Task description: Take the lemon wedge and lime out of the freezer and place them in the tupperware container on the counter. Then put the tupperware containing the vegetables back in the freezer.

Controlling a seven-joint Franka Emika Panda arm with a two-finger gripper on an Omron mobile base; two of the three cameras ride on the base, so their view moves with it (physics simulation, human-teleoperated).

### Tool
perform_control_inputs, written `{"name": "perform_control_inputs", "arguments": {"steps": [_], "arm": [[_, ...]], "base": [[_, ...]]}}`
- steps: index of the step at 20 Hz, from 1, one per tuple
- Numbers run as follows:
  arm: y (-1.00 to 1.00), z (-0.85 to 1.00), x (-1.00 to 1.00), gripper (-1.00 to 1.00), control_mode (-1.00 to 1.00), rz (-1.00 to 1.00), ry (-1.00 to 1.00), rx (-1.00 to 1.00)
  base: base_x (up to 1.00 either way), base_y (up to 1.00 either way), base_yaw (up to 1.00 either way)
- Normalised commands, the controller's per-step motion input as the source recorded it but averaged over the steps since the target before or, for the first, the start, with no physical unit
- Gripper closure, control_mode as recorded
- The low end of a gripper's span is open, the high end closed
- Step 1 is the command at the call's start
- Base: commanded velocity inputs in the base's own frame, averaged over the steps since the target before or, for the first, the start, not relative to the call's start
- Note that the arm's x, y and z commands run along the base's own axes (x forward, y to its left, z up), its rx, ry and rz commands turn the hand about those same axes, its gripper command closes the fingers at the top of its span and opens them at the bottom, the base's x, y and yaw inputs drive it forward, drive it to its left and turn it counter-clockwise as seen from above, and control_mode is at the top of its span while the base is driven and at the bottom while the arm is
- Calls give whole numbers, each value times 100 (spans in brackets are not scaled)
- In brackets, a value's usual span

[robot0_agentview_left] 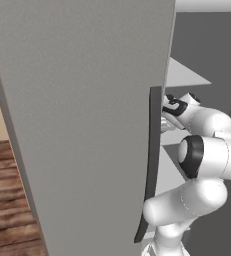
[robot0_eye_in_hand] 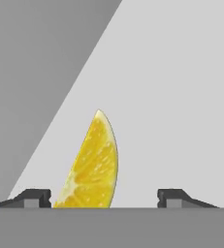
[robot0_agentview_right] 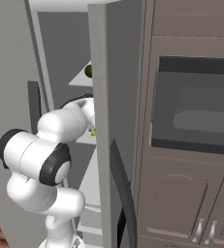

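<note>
Lemon wedge (robot0_eye_in_hand: 90,164) lying on pale freezer shelf (robot0_eye_in_hand: 181,97), between end effector (robot0_eye_in_hand: 104,197) tips, nearer left one. Jaws spread, nothing gripped yet. Prob. light, soft, wet-slick rind; best pinched across flat cut faces, gently, so no squirt or slip.

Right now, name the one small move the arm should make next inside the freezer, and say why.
Probably close the fingers on the lemon wedge. In the hand view the wedge stands on the pale shelf between the two tips, nearer the left one, and both tips are apart from it, so nothing is gripped yet.
</note>
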Motion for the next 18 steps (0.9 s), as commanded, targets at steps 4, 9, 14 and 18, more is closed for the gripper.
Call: {"name": "perform_control_inputs", "arguments": {"steps": [4, 9, 14, 18], "arm": [[31, -38, 0, 100, -100, 0, -3, -6], [34, -43, -3, 100, -100, 0, -6, -9], [36, -38, -21, 100, -100, 0, -5, -8], [13, -26, -26, 100, -100, 0, 2, -1]], "base": [[0, 0, 0], [0, 0, 0], [0, 0, 0], [0, 0, 0]]}}
